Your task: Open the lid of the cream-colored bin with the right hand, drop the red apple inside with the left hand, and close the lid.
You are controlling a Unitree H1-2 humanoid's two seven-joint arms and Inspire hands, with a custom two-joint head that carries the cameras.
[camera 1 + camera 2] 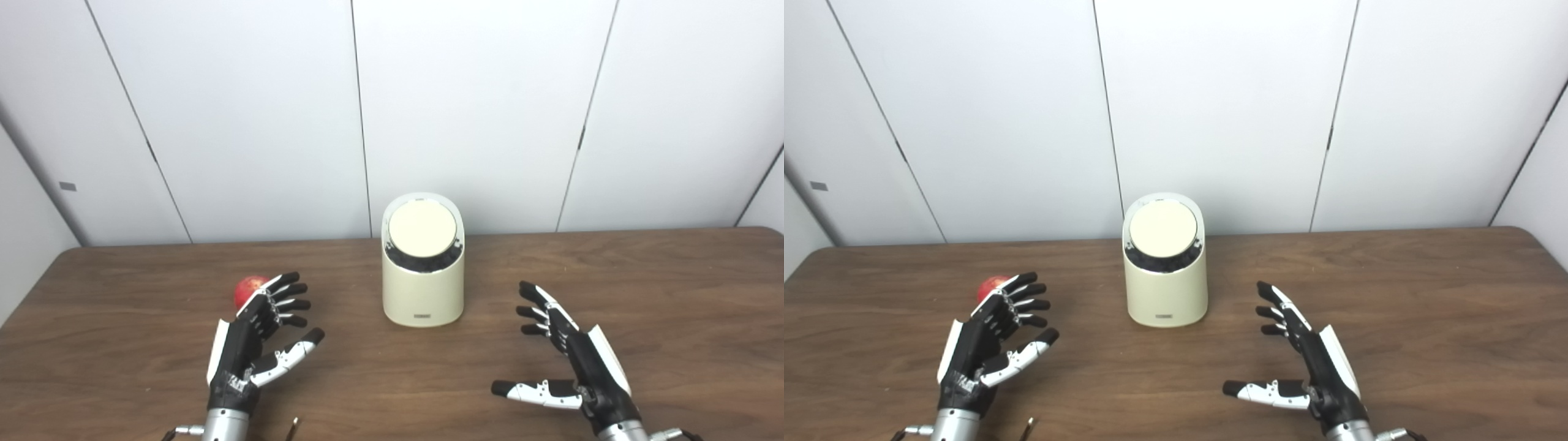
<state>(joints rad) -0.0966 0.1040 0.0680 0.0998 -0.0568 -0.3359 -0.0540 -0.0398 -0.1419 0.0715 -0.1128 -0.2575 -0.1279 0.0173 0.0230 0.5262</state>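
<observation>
Right hand: right hand (572, 355) is nearest the camera, low over the table (674, 294), fingers spread, thumb out to the side, holding nothing; well apart from the bin.
Left hand: left hand (260, 343) is also empty, fingers fanned apart; its knuckles sit just in front of the apple, and whether they touch it cannot be told.
Apple: red apple (248, 289) lies on the table left of the bin, partly hidden behind the left hand.
Bin: cream-colored bin (422, 294) stands upright mid-table between the hands.
Lid: round lid (422, 228) lies shut, tilted toward the camera, with a dark gap along its lower edge.
Risk, lid: the bin looks light and unanchored; a push on the lid from the side would likely slide or tip it rather than open it.
Risk, apple: the apple is round, so a glancing touch from spread fingers could roll it away.
Risk, timing: bringing the apple over before the lid is fully open would bounce it off.
</observation>
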